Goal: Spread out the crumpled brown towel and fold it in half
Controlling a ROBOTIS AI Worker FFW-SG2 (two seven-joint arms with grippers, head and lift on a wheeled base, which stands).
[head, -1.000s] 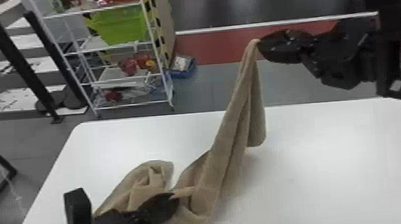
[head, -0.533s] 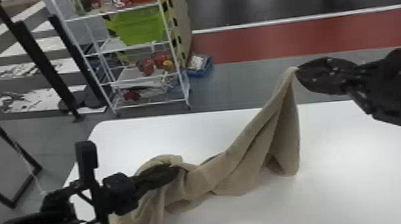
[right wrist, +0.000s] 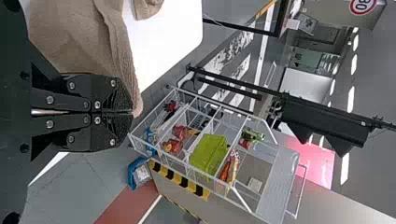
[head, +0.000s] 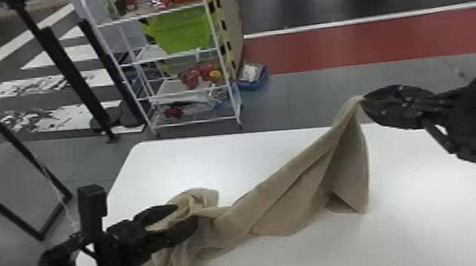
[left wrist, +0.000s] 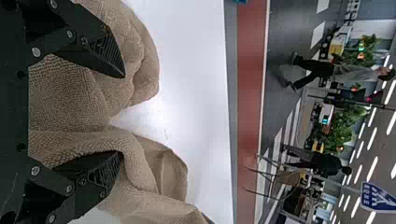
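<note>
Across the foreground: the white table (head: 436, 233) runs wide beneath the work, its far edge near the middle of the head view.
Rack: beyond that edge, toward the left, stands a white shelf rack (head: 168, 87) on the floor.
Brown towel: the towel (head: 293, 190) slants between the two grippers — bunched on the table at the left end, drawn up into a raised corner at the right, with folds running along it.
Left gripper: low over the bunched end, the left gripper (head: 187, 214) has its fingers well apart, loose cloth between them and a fold lying against one finger.
Right gripper: up high, the right gripper (head: 362, 98) has its fingers together — and clamped on the towel's raised corner, right at the tips.
Green bin: a bright green bin (head: 182, 30) sits on the rack.
Blue tray: a small blue tray (head: 253, 84) lies on the floor just beside it.
</note>
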